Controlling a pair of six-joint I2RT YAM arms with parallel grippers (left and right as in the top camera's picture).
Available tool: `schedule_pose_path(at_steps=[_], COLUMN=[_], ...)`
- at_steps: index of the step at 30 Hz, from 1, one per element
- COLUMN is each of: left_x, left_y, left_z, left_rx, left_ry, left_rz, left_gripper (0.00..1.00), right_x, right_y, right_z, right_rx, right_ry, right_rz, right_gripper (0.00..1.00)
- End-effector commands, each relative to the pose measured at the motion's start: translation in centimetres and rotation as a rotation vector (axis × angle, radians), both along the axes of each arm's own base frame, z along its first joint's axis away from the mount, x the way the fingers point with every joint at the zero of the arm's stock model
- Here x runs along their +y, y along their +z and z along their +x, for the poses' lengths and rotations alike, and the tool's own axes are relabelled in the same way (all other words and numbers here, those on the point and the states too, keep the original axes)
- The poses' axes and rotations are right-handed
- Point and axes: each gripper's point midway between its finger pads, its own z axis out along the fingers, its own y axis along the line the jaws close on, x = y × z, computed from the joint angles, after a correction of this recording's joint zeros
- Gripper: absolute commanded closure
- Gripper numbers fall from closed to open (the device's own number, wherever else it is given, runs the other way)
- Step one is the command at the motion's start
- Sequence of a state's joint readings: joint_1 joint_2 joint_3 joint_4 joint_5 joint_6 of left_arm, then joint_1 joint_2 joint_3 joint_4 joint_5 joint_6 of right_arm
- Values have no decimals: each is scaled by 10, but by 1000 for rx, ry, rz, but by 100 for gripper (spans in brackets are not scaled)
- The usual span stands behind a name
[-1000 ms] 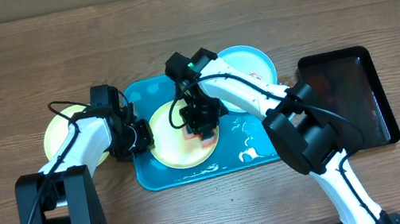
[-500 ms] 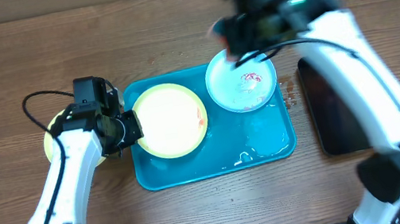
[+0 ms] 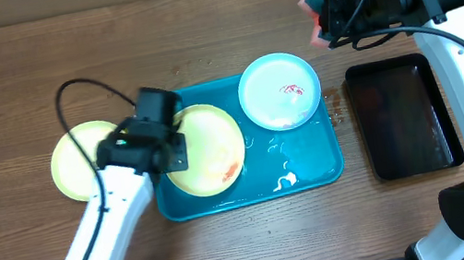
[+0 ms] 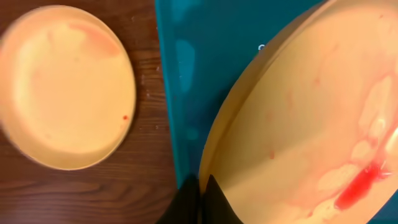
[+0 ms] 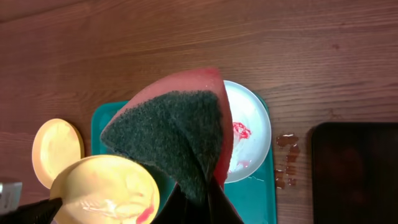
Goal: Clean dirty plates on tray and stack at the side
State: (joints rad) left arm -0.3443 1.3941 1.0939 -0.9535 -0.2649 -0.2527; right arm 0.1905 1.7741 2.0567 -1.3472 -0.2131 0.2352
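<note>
A yellow-green plate (image 3: 208,152) with a red sauce smear is held tilted above the teal tray (image 3: 313,168). My left gripper (image 3: 170,149) is shut on that plate's left rim (image 4: 214,155), its dark fingertips (image 4: 186,202) pinched together at the edge. A light blue plate (image 3: 279,92) with a red smear rests on the tray's far right corner. A second yellow-green plate (image 3: 85,160) sits on the table left of the tray. My right gripper (image 3: 323,17) hovers high at the back right, shut on a red sponge (image 5: 174,127) with a dark scrub face.
A black tray (image 3: 401,117) stands to the right of the teal tray. Reddish drips (image 3: 333,106) mark the wood between the two trays. Water puddles (image 3: 286,177) lie on the teal tray's near right part.
The right gripper lifted the sponge off the yellow-green plate and swung up to the back right. The left arm rose and now pinches that plate's left rim.
</note>
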Motion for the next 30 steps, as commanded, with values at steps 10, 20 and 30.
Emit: schedule_pose_path(at_steps=[10,20,30], left_x=[-4,-38,-49], left_y=[106,184,178], left_z=[11,-8,-5], left_rx=[-456,-824,-810], left_ry=[-11,15,-22], left_rz=[591,853,807], left_gripper=[96,96,96], right_x=[-2,-5,-5], right_y=[10,9,8], right_z=[0,-1,-2], right_rx=[-27,-21,-15], right_ry=[-4,-13,-12], right_rz=[9,-4,-6], right_gripper=[96,96,96])
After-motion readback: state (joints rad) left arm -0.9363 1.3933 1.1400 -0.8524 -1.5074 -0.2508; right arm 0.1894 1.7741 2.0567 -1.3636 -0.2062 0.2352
